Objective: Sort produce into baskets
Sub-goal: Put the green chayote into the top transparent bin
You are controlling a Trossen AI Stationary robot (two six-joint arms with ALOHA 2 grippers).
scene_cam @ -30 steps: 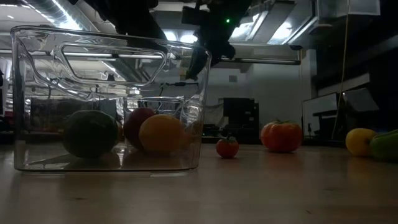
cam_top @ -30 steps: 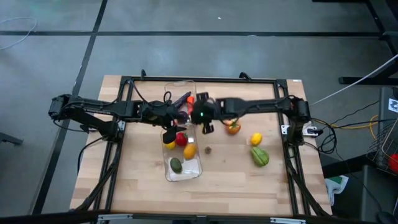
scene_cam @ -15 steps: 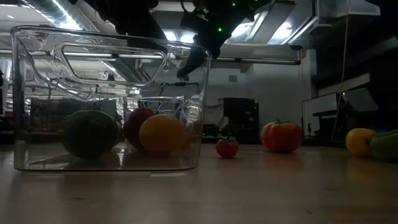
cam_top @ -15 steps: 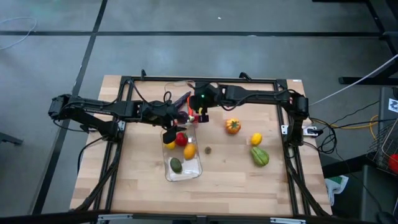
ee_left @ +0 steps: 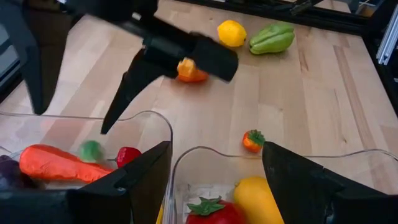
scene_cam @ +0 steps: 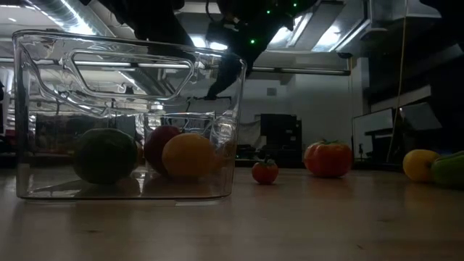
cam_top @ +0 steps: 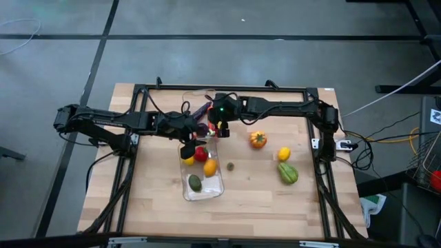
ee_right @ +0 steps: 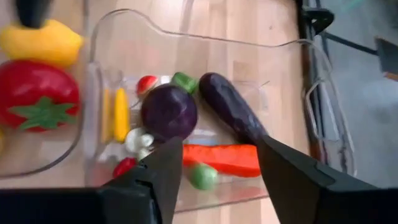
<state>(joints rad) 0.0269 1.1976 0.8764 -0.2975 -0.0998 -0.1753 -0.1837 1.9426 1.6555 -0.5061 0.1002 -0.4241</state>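
Two clear baskets stand end to end. The far basket (cam_top: 200,94) holds a purple aubergine (ee_right: 231,106), a round purple piece (ee_right: 168,112), a carrot (ee_right: 221,158) and small red pieces. The near basket (cam_top: 207,190) holds a lemon, a red tomato (cam_top: 200,153), an orange fruit and a green avocado (cam_top: 196,182). My right gripper (ee_right: 219,142) hangs open above the far basket, with nothing between its fingers. My left gripper (ee_left: 214,163) hangs open over the place where the two baskets meet.
On the bare wood to the right of the baskets lie an orange-red pepper (cam_top: 258,139), a lemon (cam_top: 283,153), a green pepper (cam_top: 287,172) and a tiny red piece (cam_top: 231,165). A black frame (cam_top: 227,88) runs around the table's far and side edges.
My right gripper has gone toward the table's far left, from the wood beside the near basket to above the far basket. The orange-red pepper that its arm covered now shows in full. The left arm has kept still.
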